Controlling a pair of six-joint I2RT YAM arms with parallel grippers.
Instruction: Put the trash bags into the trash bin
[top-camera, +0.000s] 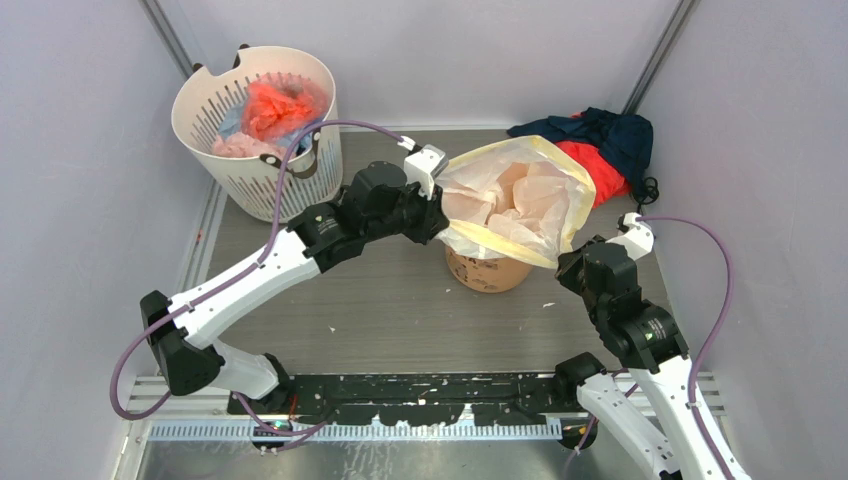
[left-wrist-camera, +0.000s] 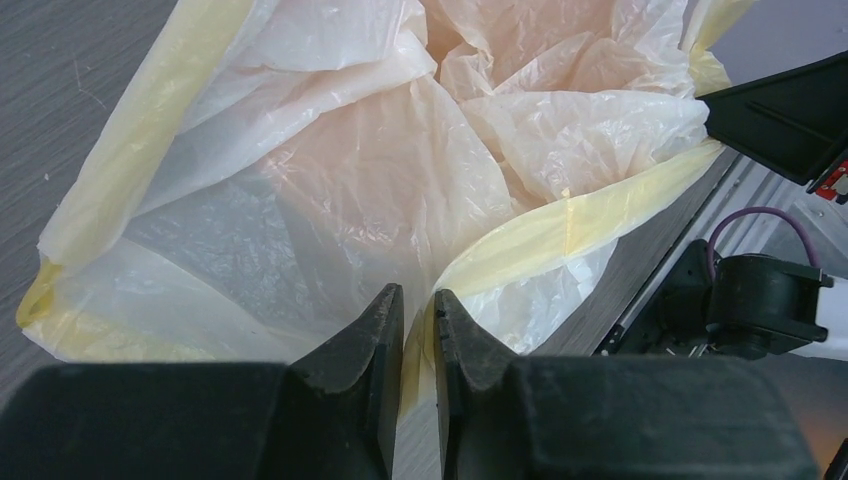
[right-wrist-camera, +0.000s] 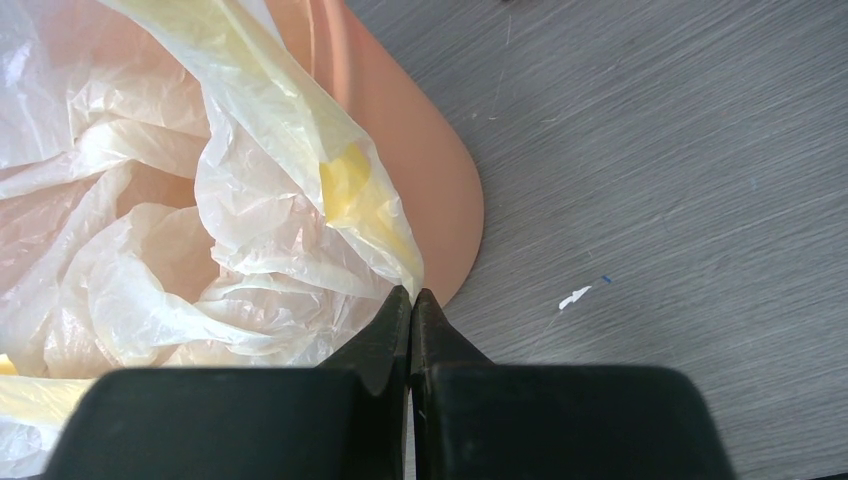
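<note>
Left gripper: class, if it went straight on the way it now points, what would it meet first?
The trash bag: its wrinkled film lies right at the tips of the left gripper, seemingly pinched there. Past the film probably comes the inside of the trash bin, though depth is unclear.

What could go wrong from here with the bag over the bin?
The trash bag billows over the trash bin, wider than its mouth; released, it may spring out.
The right gripper meets the film only at its jaws' tips; it could slip.
The left gripper pinches the hem; a sideways tug might tip the bin.
</note>
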